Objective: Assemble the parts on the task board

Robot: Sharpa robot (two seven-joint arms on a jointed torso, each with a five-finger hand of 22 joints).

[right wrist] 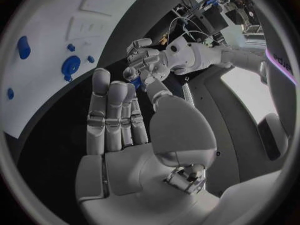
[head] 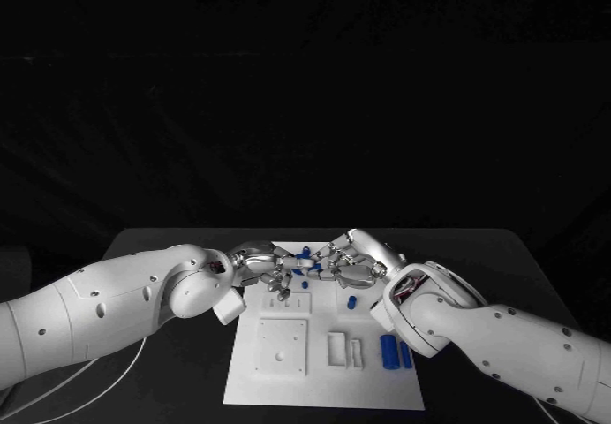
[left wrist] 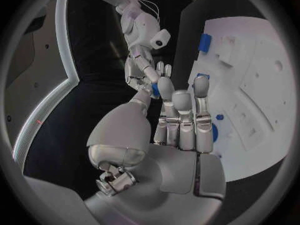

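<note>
Both hands meet over task board [head: 325, 371]: left hand [head: 261, 265], right hand [head: 342, 261] pinch same blue part [head: 303, 256].

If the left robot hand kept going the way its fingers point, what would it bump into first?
Most likely the right robot hand. The left robot hand reaches toward it over the task board, with a small blue part between them; depth is hard to judge.

A black table [head: 178, 243] was set against a dark, unlit backdrop; cluttered equipment [right wrist: 209, 7] was seen beyond it.
</note>
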